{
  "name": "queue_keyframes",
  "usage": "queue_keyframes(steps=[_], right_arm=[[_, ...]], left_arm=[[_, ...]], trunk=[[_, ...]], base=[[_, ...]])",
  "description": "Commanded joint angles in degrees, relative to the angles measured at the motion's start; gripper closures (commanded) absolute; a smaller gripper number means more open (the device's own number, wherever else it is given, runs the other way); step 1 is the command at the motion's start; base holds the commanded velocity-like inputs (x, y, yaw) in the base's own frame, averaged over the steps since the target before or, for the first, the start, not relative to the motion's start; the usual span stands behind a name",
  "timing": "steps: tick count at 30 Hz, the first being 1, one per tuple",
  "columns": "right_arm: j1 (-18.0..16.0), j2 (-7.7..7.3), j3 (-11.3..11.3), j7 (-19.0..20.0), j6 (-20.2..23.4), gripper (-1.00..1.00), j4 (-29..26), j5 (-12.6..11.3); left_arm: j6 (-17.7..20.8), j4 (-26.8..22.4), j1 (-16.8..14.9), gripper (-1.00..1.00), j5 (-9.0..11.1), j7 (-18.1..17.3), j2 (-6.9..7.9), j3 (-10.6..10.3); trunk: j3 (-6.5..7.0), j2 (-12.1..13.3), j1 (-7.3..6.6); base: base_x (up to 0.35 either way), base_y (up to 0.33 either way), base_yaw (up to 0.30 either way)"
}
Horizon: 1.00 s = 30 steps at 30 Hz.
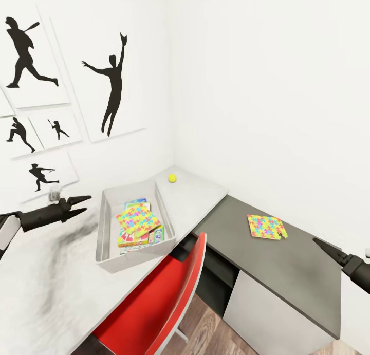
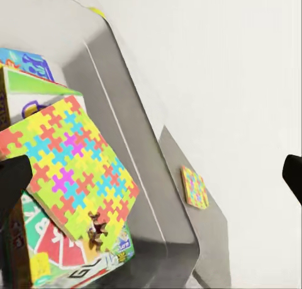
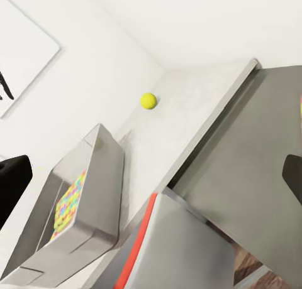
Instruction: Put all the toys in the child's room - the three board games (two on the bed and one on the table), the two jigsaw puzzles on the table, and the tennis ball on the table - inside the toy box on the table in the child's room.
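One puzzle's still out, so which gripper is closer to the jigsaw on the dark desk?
Right. The right gripper hovers just beside the jigsaw puzzle; the left gripper is just left of the toy box.

toy box [image 1: 105, 226]: smooth matt grey plastic
table [image 1: 46, 283]: pale marbled stone (faint sheen)
chair [image 1: 164, 298]: glossy red plastic
floor [image 1: 205, 334]: wood planks

At lower centre I see a red chair [image 1: 169, 298] pushed under the desk, with a dark grey side surface [image 1: 267, 257] to its right over wood flooring [image 1: 205, 332].
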Motion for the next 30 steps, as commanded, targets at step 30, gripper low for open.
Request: queue_keyframes(steps=[30], right_arm=[[-0.05,3.69,-4.50,16.75,-2.32,-1.00,3.51,-0.23]], left_arm=[[3.59,-18.00,16.61,-1.00,-1.45,-21.11,0.33,1.01]], trunk=[[3.48,1.95,-1.09]], base=[[-0.012,0.000,-0.094]])
